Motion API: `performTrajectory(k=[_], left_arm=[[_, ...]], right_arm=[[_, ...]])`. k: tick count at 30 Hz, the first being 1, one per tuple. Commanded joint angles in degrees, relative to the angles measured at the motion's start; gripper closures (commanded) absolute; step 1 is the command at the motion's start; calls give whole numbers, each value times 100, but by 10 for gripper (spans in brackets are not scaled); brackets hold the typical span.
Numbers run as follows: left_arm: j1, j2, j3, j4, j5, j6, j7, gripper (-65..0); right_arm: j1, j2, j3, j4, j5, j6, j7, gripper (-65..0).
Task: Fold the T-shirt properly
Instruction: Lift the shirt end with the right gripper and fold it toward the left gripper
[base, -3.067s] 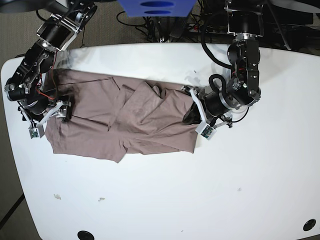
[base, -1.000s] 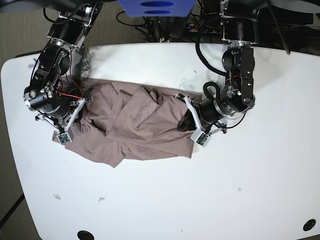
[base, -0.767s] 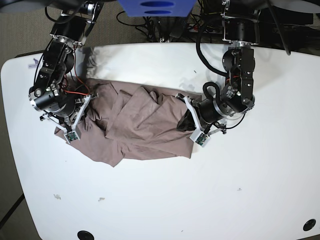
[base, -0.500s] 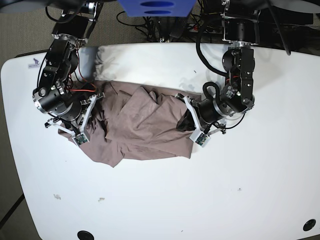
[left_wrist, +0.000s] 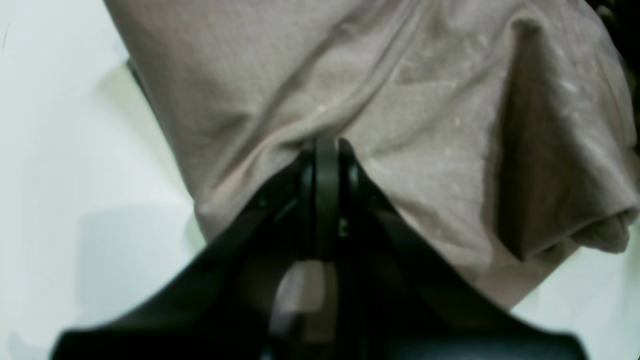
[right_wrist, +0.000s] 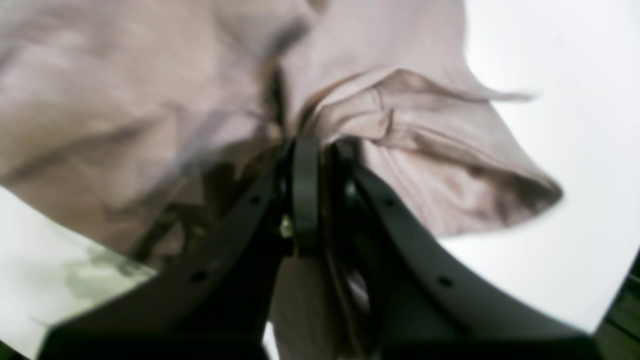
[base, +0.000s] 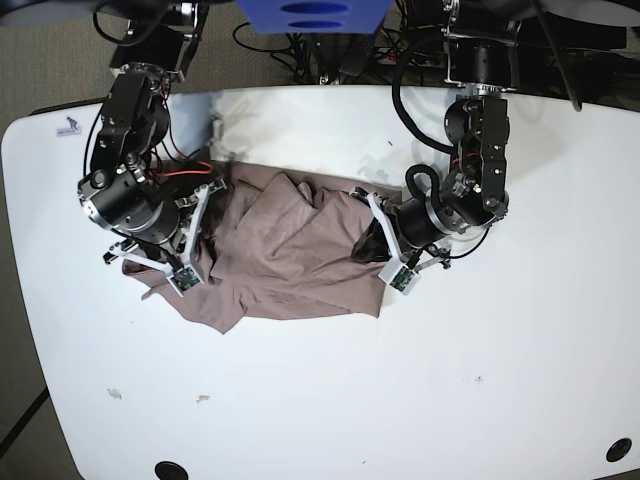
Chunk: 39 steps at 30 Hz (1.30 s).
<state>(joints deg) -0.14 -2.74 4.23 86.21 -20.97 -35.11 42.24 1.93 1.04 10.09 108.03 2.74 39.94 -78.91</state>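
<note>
The mauve-brown T-shirt (base: 290, 250) lies bunched and wrinkled in the middle of the white table (base: 500, 350). On the right side of the base view my left gripper (base: 373, 242) is shut on the shirt's right edge. Its wrist view shows the black jaws (left_wrist: 322, 146) pinching a ridge of the T-shirt (left_wrist: 425, 100). At the left of the base view, my right gripper (base: 203, 235) is shut on the shirt's left edge, raised over the cloth. In its wrist view the gripper (right_wrist: 311, 144) holds gathered folds of the T-shirt (right_wrist: 425, 150).
Cables and a blue object (base: 312, 15) crowd the table's far edge. Small scraps (base: 113, 393) lie near the front left. Dark holes sit at the front edge (base: 170, 468) and front right corner (base: 619, 449). Bare tabletop extends in front and to the right.
My right arm has carried the shirt's left edge steadily rightward, bunching the cloth toward the middle and uncovering table on the left. The left arm has stayed put, still gripping.
</note>
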Motion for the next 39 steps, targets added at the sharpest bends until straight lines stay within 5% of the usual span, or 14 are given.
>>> performTrajectory(k=[1, 29, 39], left_arm=[[1, -3, 21, -10, 150, 8, 282, 0], [10, 287, 30, -19, 168, 8, 273, 0], [10, 437, 30, -19, 168, 8, 273, 0]], right_arm=[[101, -55, -134, 111, 73, 6, 80, 0], [752, -987, -1250, 59, 55, 6, -95, 0], [787, -1004, -1796, -319, 64, 6, 186, 0]])
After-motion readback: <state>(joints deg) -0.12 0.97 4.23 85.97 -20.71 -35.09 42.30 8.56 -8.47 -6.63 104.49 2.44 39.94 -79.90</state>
